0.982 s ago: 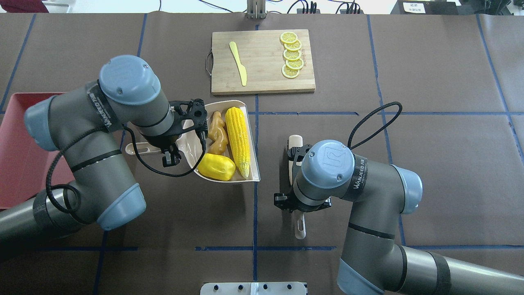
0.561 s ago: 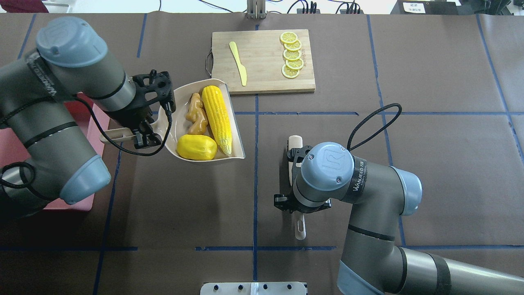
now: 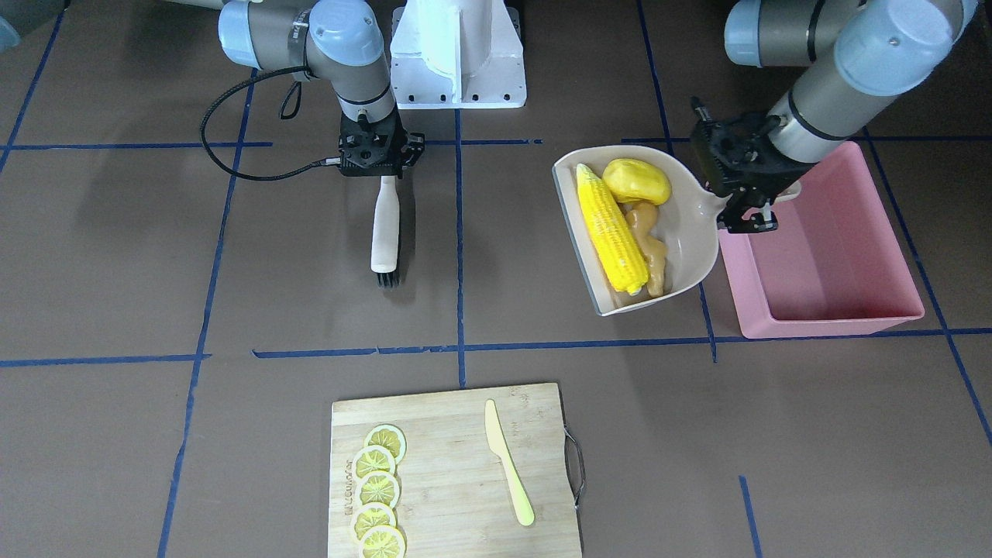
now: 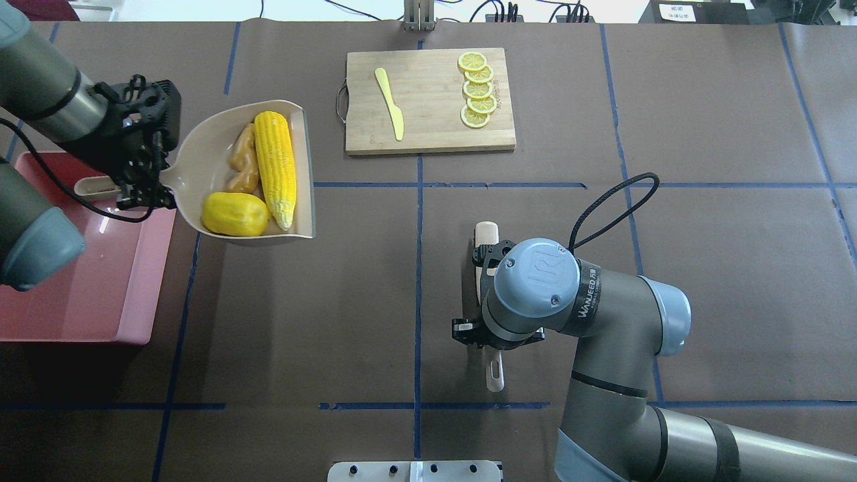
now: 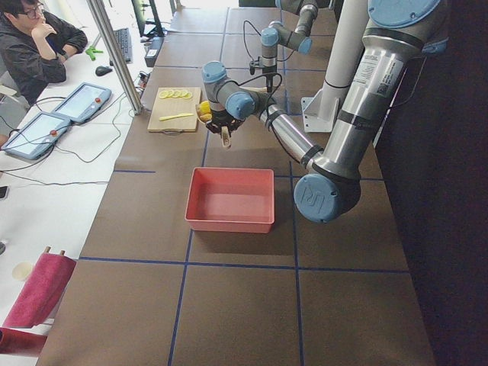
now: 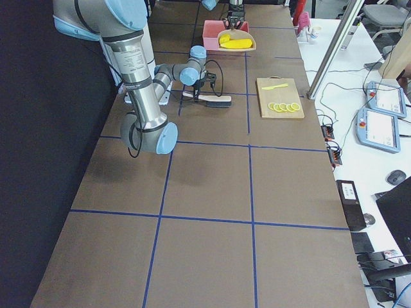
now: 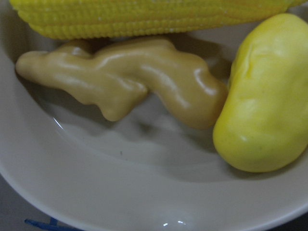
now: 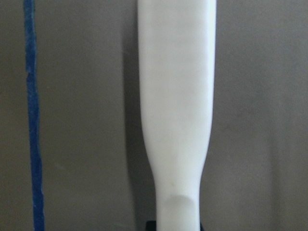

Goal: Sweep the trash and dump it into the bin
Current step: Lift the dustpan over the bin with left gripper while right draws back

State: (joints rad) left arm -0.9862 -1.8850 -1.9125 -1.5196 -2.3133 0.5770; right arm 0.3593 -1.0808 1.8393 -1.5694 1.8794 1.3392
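Nearest, the brush (image 3: 385, 225) was straddled by the right gripper (image 3: 380, 164); whether clamped could not be told. Beyond, the dustpan (image 4: 201, 137) was gripped at its handle by the left gripper (image 4: 134, 191), the trash (image 4: 274, 167) inside, just beside the bin (image 4: 100, 301); it should be carried fully over before tipping.

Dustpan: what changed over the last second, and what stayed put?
The left hand carried the dustpan, loaded with corn, ginger and yellow lump, to the robot's left and away from it, toward the pink bin; nothing spilled. It kept its grip. The right hand stayed on the brush; cutting board unchanged.
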